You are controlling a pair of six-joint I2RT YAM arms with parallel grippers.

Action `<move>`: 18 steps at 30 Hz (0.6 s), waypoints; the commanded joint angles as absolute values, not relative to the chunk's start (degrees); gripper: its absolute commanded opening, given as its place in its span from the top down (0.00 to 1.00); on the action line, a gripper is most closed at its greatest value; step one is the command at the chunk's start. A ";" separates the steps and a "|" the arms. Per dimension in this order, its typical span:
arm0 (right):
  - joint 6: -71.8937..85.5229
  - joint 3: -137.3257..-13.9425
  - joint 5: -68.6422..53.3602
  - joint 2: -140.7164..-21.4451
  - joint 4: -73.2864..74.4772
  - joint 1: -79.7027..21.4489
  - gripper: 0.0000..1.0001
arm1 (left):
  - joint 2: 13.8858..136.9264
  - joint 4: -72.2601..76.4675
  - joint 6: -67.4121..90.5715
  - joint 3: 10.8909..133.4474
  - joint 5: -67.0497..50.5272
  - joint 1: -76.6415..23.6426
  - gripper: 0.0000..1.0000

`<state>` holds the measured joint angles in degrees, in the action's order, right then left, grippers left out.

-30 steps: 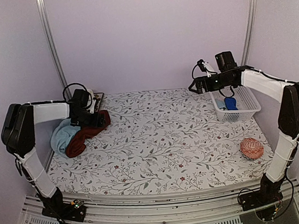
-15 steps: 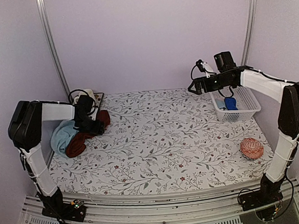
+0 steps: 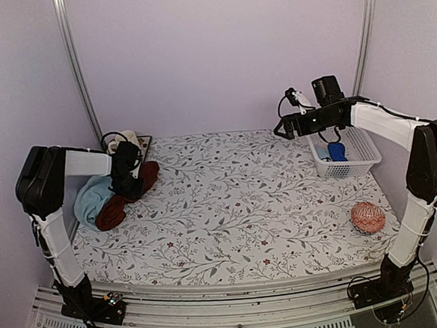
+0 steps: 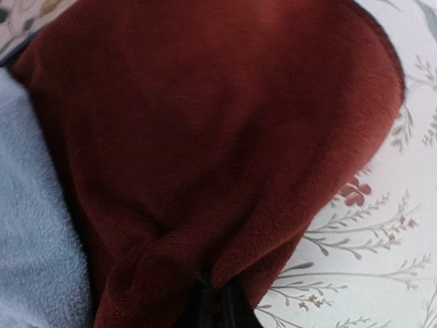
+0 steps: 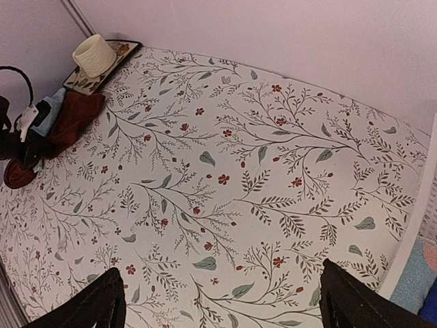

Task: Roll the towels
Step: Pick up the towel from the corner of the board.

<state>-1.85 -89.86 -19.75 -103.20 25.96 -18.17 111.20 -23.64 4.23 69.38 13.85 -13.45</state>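
The dark maroon towel (image 3: 149,172) lies crumpled at the table's left edge, partly over the pale blue towel (image 3: 90,201). My left gripper (image 3: 127,187) is pressed down into the maroon towel. In the left wrist view its jaws (image 4: 218,311) are shut on a fold of the maroon towel (image 4: 205,123), with the blue towel (image 4: 34,225) at the left. My right gripper (image 3: 279,131) hangs high over the back right of the table, open and holding nothing. In the right wrist view its fingertips (image 5: 225,304) stand wide apart over the bare floral cloth, and both towels (image 5: 74,113) show far off at the left.
A white basket (image 3: 362,152) at the back right holds a small blue object (image 3: 337,152). An orange-pink patterned ball (image 3: 368,216) rests near the right edge. A small tray with a cream cup (image 5: 95,55) sits in the back left corner, just behind the towels.
My left gripper has gone from open to shut, pinching a fold of the maroon towel, and shifted slightly over the pile. The right arm has barely moved.
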 commanded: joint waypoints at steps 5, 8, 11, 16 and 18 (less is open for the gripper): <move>-2.72 -90.79 -18.94 -103.43 26.59 -18.81 0.01 | 108.91 -28.19 7.04 67.06 25.48 -10.54 1.00; -2.75 -90.70 -18.94 -103.47 26.63 -18.94 0.01 | 108.18 -29.99 8.13 66.61 29.44 -8.72 1.00; -2.76 -90.73 -18.90 -103.50 26.63 -19.12 0.01 | 107.17 -30.67 9.23 66.08 32.51 -6.41 1.00; -2.97 -90.46 -18.76 -103.10 26.74 -19.45 0.01 | 103.84 -28.53 8.00 66.04 33.35 -3.66 1.00; -2.95 -90.35 -18.64 -102.99 26.66 -19.55 0.01 | 102.49 -26.92 7.29 66.55 29.19 -4.21 1.00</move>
